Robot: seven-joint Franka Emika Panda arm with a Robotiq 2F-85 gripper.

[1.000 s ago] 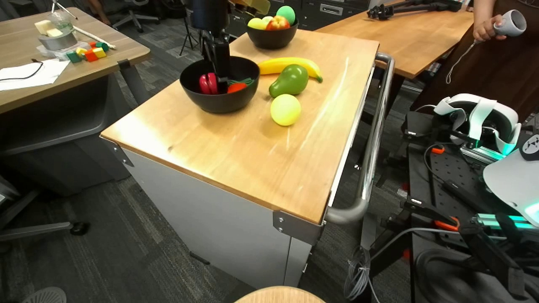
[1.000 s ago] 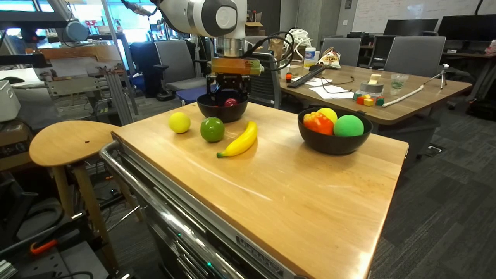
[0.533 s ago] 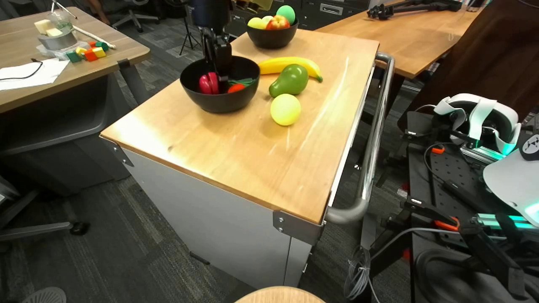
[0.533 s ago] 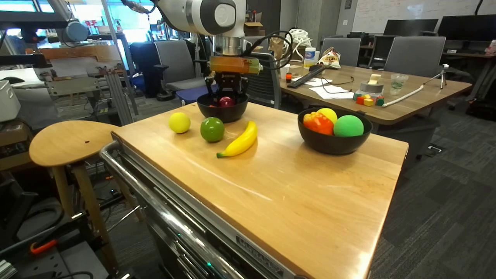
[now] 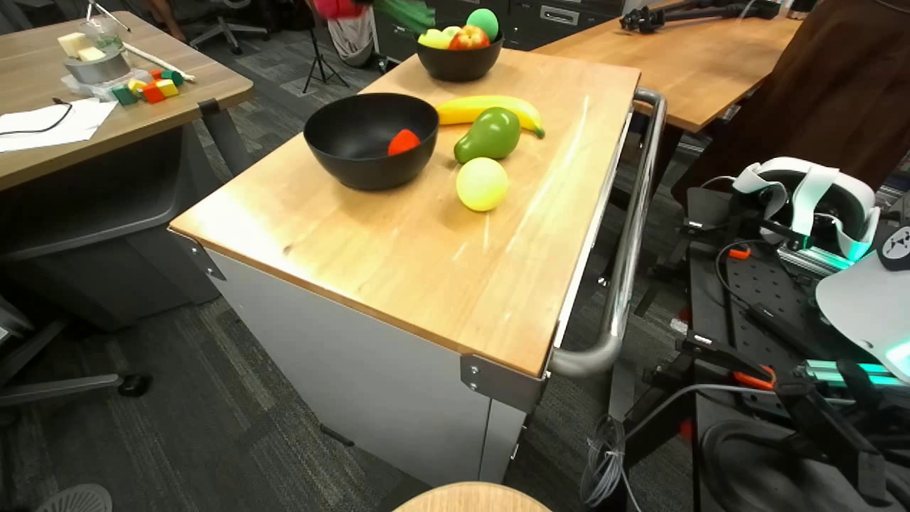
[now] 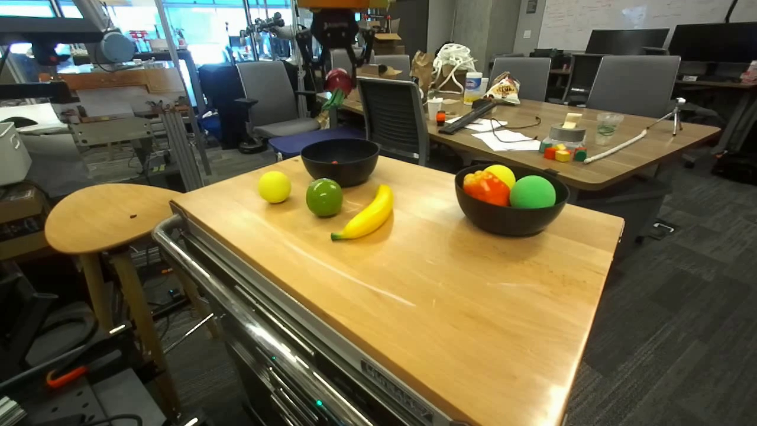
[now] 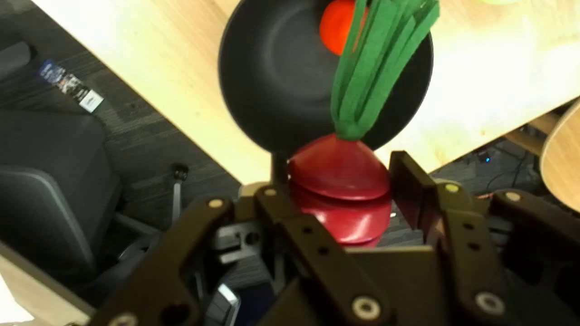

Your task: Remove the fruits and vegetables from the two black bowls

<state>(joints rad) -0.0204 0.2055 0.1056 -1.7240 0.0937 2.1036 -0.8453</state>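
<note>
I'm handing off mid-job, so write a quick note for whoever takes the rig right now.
Gripper: closed on the red vegetable with green leaves, held up in the air.
Done: banana, green pear-shaped piece and yellow ball are out on the wooden tabletop.
Left: set that vegetable down; take the red piece from the emptier black bowl, then the green ball, red-orange piece and yellow produce from the fuller black bowl.

Lab, we judge, in office space. We note grey chairs (image 6: 633, 89), carpet (image 5: 234, 391), monitors (image 6: 627, 44), a whiteboard (image 6: 627, 15); papers (image 6: 522, 145) on a tabletop (image 6: 653, 143), a tripod (image 6: 678, 115) near its corner. More lab than office: VR headset (image 5: 810, 195) by a black pegboard (image 5: 775, 291), coiled cable (image 5: 606, 462).
</note>
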